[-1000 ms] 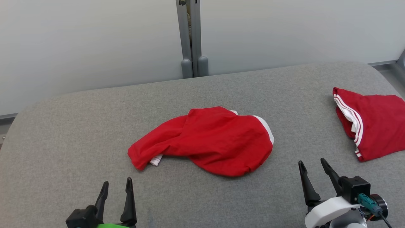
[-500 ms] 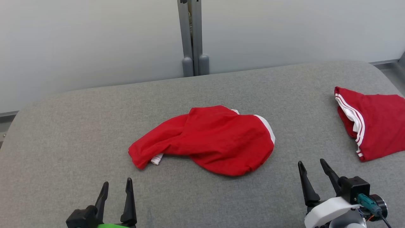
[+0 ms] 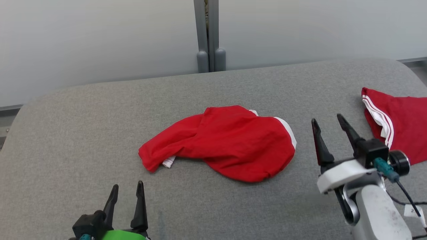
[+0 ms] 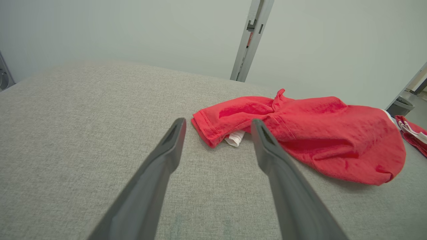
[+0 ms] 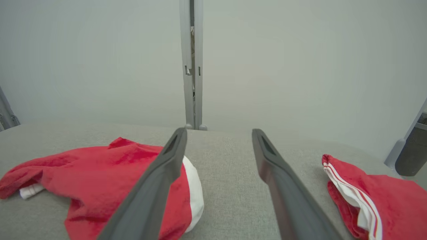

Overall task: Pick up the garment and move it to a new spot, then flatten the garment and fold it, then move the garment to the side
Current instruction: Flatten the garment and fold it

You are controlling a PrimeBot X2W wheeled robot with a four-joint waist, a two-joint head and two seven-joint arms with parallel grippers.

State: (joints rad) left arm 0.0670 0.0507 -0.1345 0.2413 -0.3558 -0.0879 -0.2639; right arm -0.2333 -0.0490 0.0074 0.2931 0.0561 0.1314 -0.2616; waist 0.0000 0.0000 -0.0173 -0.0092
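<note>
A crumpled red garment with white trim lies bunched in the middle of the grey table. It also appears in the left wrist view and the right wrist view. My right gripper hovers open above the table, just right of the garment and apart from it. Near the front edge my left gripper stands open, short of the garment's left end, nothing between its fingers.
A second red garment with white stripes lies at the table's right edge, close to my right gripper; it also shows in the right wrist view. Behind the table stand pale wall panels with a grey post. A dark bin stands far right.
My right gripper has risen and moved forward, toward the garment's right side. The head camera has shifted slightly. The left gripper and both garments have stayed put.
</note>
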